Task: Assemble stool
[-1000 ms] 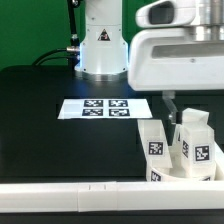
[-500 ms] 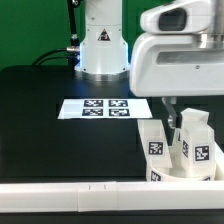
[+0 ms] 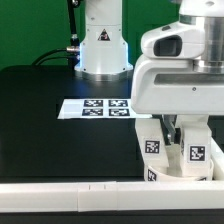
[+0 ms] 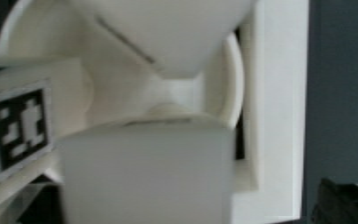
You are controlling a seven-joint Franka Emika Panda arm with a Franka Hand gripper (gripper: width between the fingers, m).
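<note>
We see a green wall (image 3: 30,30) behind a black table (image 3: 50,130). The marker board (image 3: 97,107) lies flat on the table, and a white rail (image 3: 60,192) runs along the near edge. Light is even.

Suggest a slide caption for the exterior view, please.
Panda gripper lowered among tagged white stool legs beside the marker board on a black table.

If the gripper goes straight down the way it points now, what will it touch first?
Most likely a stool leg: the gripper hangs right over the legs clustered at the exterior view's right. The wrist view shows a white part filling the frame, but depth is unclear.
</note>
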